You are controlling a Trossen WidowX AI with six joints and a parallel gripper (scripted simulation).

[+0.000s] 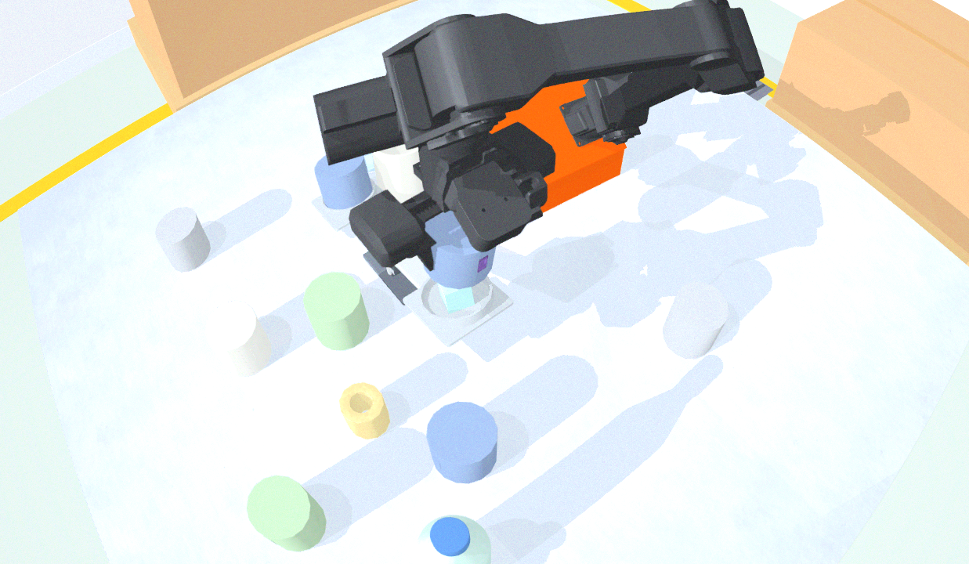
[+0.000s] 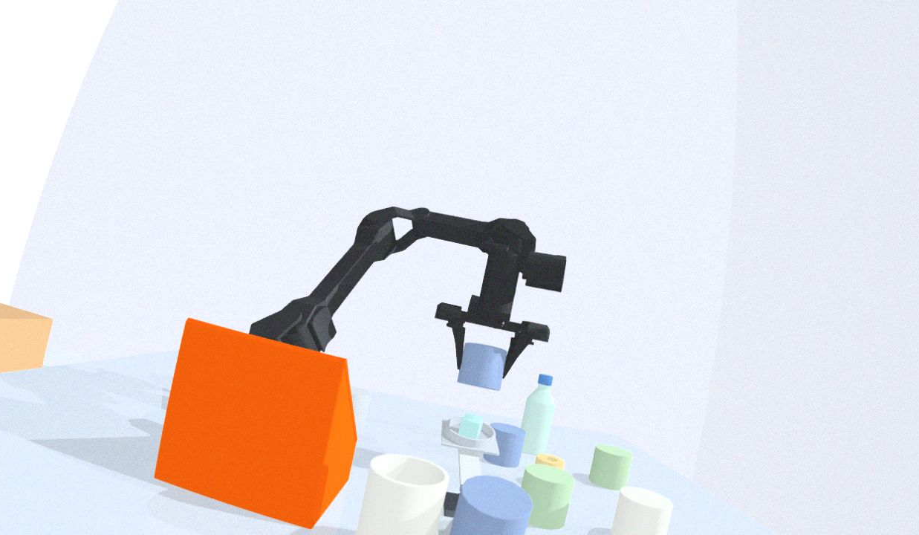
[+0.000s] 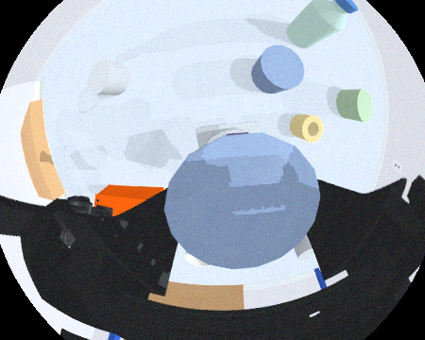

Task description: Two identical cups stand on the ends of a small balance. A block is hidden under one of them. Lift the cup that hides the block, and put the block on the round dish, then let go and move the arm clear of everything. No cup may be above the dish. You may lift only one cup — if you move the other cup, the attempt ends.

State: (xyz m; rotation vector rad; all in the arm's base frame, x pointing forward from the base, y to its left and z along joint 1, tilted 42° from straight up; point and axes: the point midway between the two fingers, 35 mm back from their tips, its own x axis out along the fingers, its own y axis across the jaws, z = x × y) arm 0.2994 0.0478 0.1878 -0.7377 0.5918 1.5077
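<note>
My gripper (image 1: 459, 254) (image 2: 482, 372) is shut on a blue cup (image 1: 457, 269) (image 2: 479, 365) (image 3: 242, 198), which has a small purple mark (image 1: 482, 263). The cup hangs above one end plate (image 1: 450, 332) (image 2: 487, 447) of the balance. The cyan block (image 1: 458, 300) (image 2: 471, 426) lies uncovered inside the raised ring on that plate. The other blue cup (image 1: 343, 183) (image 2: 492, 509) stands on the balance's far end, apart from my gripper. I cannot make out the round dish for certain; the arm and the orange wedge hide part of the table.
A tall orange wedge (image 1: 587, 168) (image 2: 249, 426) (image 3: 127, 195) and a white open cup (image 1: 397, 174) (image 2: 403, 498) stand near the balance. Around it stand green cylinders (image 1: 337, 312) (image 1: 287, 515), a blue cylinder (image 1: 463, 442) (image 3: 280, 68), a yellow ring (image 1: 370, 423) and a bottle (image 2: 537, 419).
</note>
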